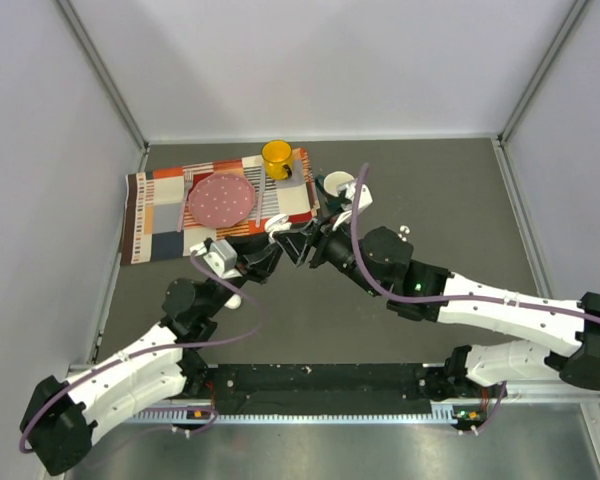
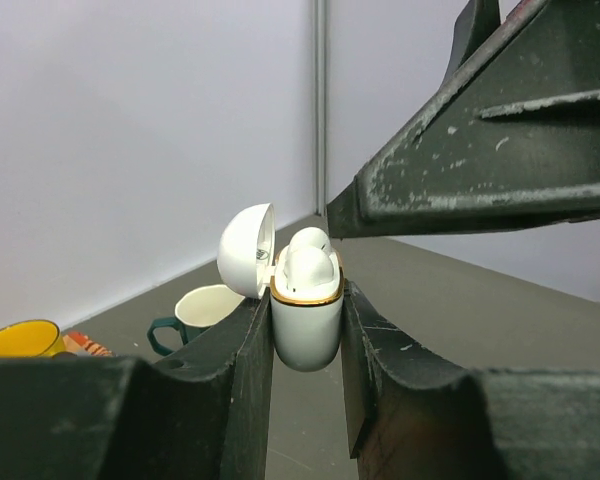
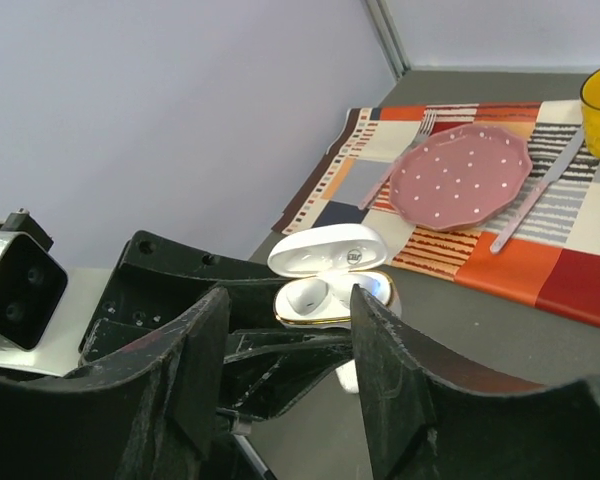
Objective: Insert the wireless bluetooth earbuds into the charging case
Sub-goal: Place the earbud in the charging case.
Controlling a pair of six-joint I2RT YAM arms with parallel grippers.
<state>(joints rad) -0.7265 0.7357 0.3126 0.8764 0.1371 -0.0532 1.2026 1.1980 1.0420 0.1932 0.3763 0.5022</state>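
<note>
Grey worktop [image 1: 450,190] runs between pale walls, and the two arms meet near its middle. The left fingers [image 2: 230,370] pinch the charging case [image 2: 306,335] upright by its sides, with its lid [image 2: 245,250] swung back toward 10 o'clock. Two white domes sit in the gold-rimmed mouth. I take them for the wireless bluetooth earbuds [image 2: 306,268], both apparently seated. The right fingers [image 3: 400,380] are spread and hold nothing. They are poised over the case, one tip at 2 o'clock of it in the left wrist view. Insertion looks all but done. The next move probably calls for the right arm to draw clear, then tip the lid down from 10 o'clock against a firm left pinch.
</note>
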